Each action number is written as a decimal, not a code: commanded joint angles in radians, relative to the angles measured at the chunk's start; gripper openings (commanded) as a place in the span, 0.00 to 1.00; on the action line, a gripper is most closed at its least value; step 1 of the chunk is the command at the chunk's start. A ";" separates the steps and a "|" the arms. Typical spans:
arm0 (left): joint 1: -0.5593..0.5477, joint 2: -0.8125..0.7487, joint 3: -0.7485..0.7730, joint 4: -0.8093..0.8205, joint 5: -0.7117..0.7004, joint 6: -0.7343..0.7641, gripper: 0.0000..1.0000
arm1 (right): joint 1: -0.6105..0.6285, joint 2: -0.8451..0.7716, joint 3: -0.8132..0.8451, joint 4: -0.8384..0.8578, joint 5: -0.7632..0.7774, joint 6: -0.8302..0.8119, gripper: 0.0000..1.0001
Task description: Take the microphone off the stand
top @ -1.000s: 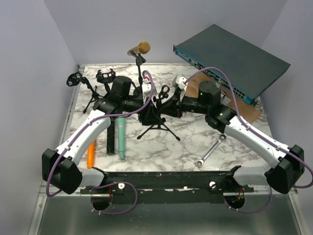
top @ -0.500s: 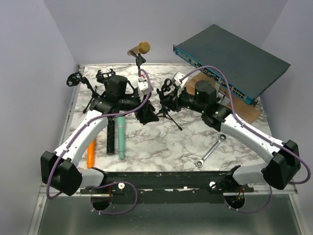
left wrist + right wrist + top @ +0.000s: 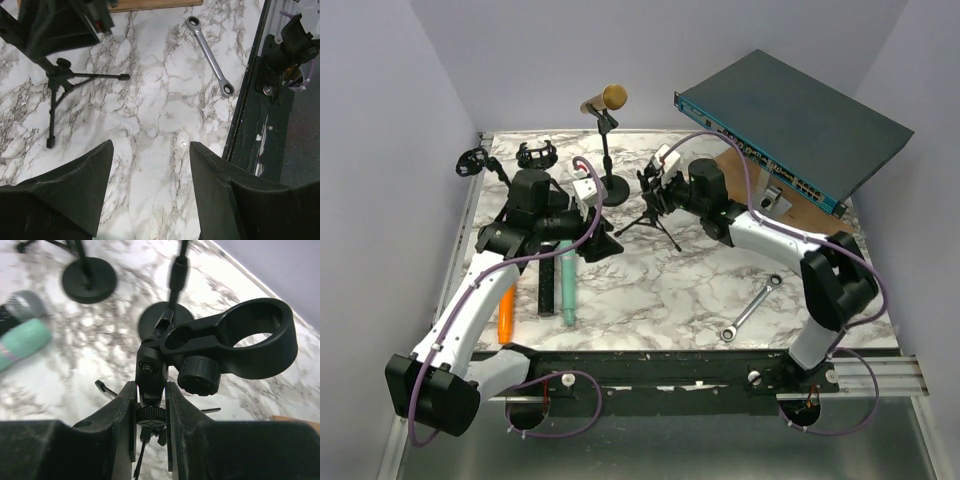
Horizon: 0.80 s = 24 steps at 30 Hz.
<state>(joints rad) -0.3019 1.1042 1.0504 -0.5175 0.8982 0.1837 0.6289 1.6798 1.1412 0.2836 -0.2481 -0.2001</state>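
A teal microphone (image 3: 567,285) lies flat on the marble table at the left, also seen as a blur in the right wrist view (image 3: 25,342). My right gripper (image 3: 658,190) (image 3: 150,390) is shut on the neck of a black tripod stand (image 3: 650,222) (image 3: 60,75), just under its clip. The clip's ring (image 3: 250,340) holds nothing. My left gripper (image 3: 603,247) (image 3: 150,147) is open with only bare marble between its fingers, left of the tripod. A gold microphone (image 3: 605,100) sits in a round-base stand (image 3: 612,188) at the back.
A wrench (image 3: 750,308) (image 3: 210,55) lies at the front right. An orange tool (image 3: 506,315) and a black bar (image 3: 547,282) lie beside the teal microphone. Two more stands (image 3: 470,162) are at the back left. A network switch (image 3: 790,125) leans at the back right.
My left gripper has opened wider and drawn back to the left, away from the tripod stand. My right gripper has carried the stand toward the back of the table.
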 commanded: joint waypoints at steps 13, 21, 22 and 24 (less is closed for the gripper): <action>0.017 -0.058 -0.065 0.056 -0.018 0.004 0.65 | -0.103 0.271 0.159 0.219 0.046 -0.055 0.01; 0.019 -0.075 -0.080 0.148 -0.146 -0.048 0.66 | -0.113 0.219 0.073 0.235 0.068 -0.074 0.18; 0.020 -0.079 -0.085 0.167 -0.179 -0.058 0.67 | -0.114 0.210 0.061 0.235 0.069 -0.081 0.20; 0.020 -0.080 -0.089 0.206 -0.241 -0.075 0.68 | -0.118 0.192 0.043 0.236 0.076 -0.097 0.24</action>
<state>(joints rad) -0.2890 1.0519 0.9783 -0.4236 0.8108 0.1532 0.5220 1.9175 1.2304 0.5030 -0.2188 -0.2405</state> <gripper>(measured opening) 0.663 0.279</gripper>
